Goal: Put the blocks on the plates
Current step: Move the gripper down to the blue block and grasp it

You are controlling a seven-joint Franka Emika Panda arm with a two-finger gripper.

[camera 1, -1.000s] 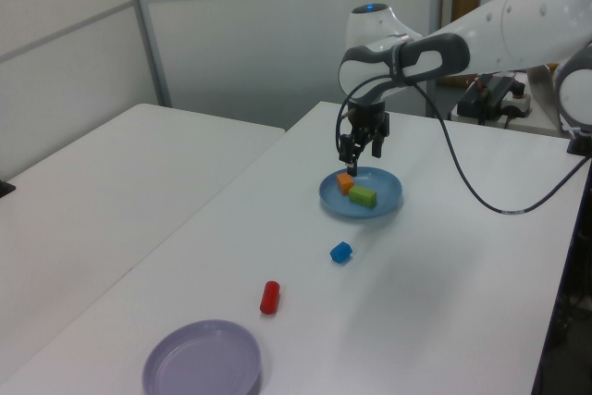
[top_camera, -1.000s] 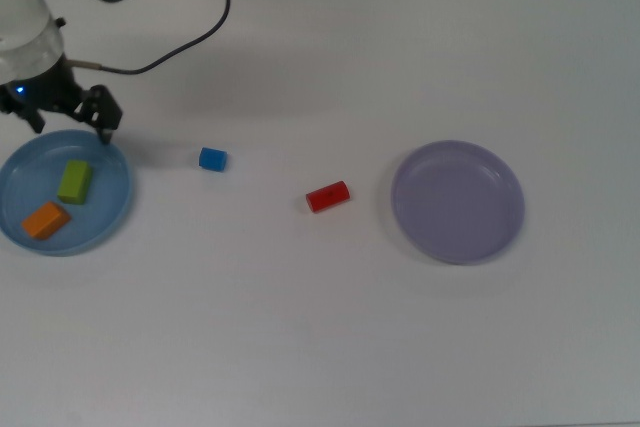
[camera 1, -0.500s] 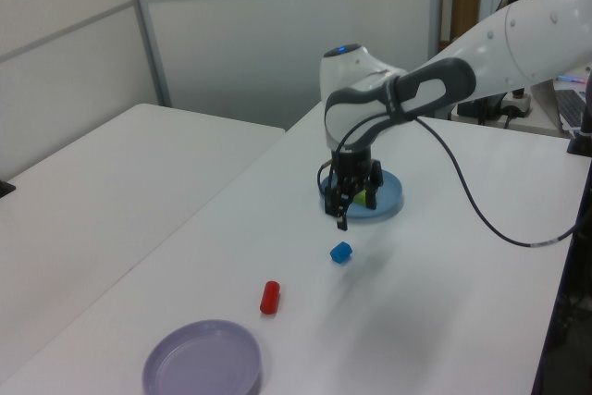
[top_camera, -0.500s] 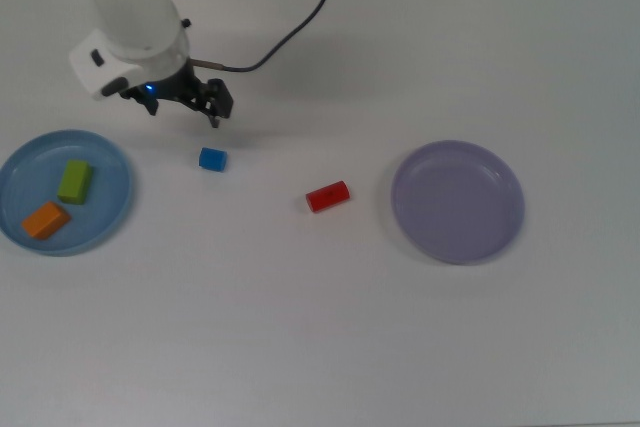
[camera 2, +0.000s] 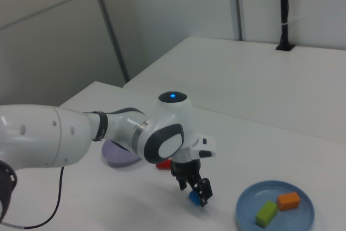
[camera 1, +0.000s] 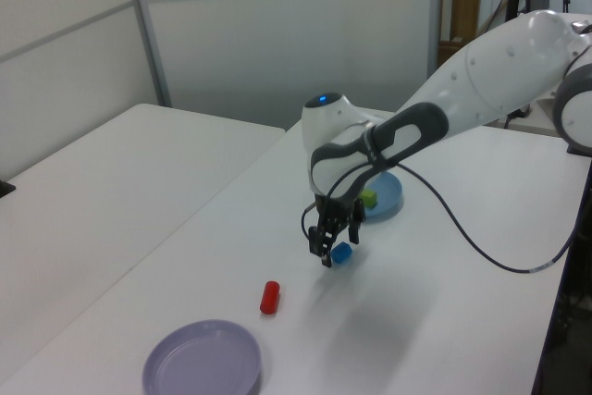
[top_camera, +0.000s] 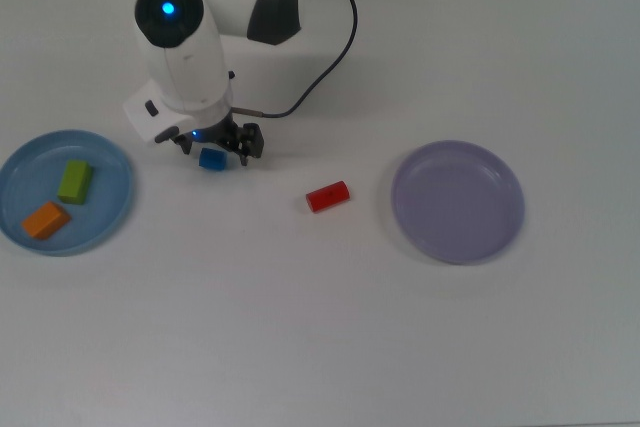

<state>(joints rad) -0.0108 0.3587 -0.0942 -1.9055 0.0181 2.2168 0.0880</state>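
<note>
- The gripper (top_camera: pixel 213 150) has left the rim of the light blue plate (top_camera: pixel 112 215) and now hangs directly over the blue cube (top_camera: pixel 211 159), which a second ago lay alone on the table (top_camera: pixel 320 327).
- Its jaws stand spread, one finger at each side of the cube; in the left view the tips are low near the table, but I cannot tell if they touch the cube.
- The cube has not moved: in the top view it lies at 3 o'clock from the light blue plate, well apart from it.
- The green bar (top_camera: pixel 74 181) and the orange bar (top_camera: pixel 45 219) rest on that plate, so half of the task looks done.
- The red cylinder (top_camera: pixel 327 196) lies between the cube and the lavender plate (top_camera: pixel 457 202), at 9 o'clock from this plate, which holds nothing.
- I judge that the cube is the next block to be grasped.
</note>
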